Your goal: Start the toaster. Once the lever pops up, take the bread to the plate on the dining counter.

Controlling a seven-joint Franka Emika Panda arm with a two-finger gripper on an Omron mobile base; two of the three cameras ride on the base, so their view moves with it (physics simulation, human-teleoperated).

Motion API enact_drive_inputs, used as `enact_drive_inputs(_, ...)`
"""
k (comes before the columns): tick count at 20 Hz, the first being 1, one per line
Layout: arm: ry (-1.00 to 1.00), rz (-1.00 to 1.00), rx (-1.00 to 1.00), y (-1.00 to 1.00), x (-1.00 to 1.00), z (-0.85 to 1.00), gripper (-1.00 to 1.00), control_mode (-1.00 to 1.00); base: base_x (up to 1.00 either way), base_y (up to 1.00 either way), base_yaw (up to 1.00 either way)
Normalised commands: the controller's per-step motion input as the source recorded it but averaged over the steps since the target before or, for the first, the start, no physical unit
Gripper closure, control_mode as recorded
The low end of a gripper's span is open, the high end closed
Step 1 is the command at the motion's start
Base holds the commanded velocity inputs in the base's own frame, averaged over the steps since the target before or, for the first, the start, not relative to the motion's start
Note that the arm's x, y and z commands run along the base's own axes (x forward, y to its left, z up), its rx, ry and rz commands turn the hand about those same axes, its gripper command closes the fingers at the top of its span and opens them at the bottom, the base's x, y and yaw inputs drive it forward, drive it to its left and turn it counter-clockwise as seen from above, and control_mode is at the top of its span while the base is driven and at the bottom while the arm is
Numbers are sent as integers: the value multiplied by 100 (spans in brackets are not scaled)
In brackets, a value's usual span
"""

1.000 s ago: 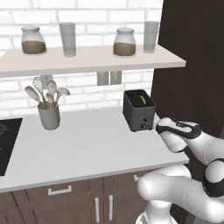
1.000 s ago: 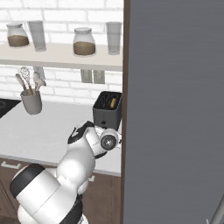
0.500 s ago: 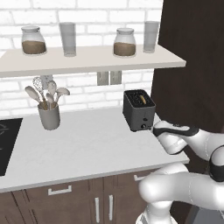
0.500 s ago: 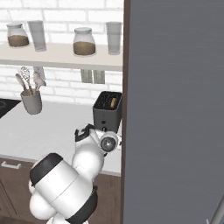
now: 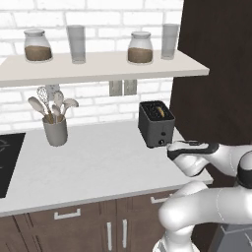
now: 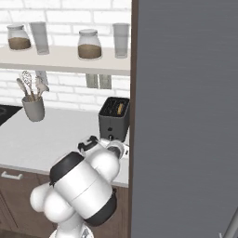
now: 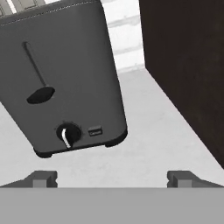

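The dark grey toaster (image 5: 156, 124) stands on the light counter by the tall dark cabinet, also seen from the other side as the toaster (image 6: 113, 122). A tan slice of bread (image 5: 158, 111) sits down in its top slot, its edge showing as bread (image 6: 120, 109). In the hand view the toaster (image 7: 65, 74) front is close ahead, with its oval lever (image 7: 40, 94) at the lower end of the slit and a round knob (image 7: 68, 133) below. My gripper (image 7: 113, 178) is open, level with the toaster's base and just in front of it; gripper (image 5: 169, 145). The plate and dining counter are out of view.
A tall dark cabinet (image 5: 216, 74) rises right beside the toaster. A grey utensil holder (image 5: 55, 130) stands at the left of the counter (image 5: 98, 162), with a black cooktop (image 5: 7, 162) at the far left. A shelf (image 5: 98, 66) with jars and glasses hangs overhead.
My hand has edged a little closer to the toaster's front. The elbow has swung round and up. The jaws have stayed open.
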Motion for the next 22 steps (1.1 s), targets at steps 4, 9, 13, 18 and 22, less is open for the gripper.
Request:
enact_drive_inputs(4, 0, 0, 0, 0, 0, 0, -100, -100, 0, 0, 0)
enact_drive_inputs(9, -1, 0, 0, 15, 0, 0, -100, -100, 0, 0, 0)
enact_drive_inputs(13, 0, 0, 0, 15, 0, 0, -100, -100, 0, 0, 0)
enact_drive_inputs(18, 0, 0, 0, 20, 0, 0, -100, -100, 0, 0, 0)
enact_drive_inputs(22, 0, 0, 0, 21, 0, 0, -100, -100, 0, 0, 0)
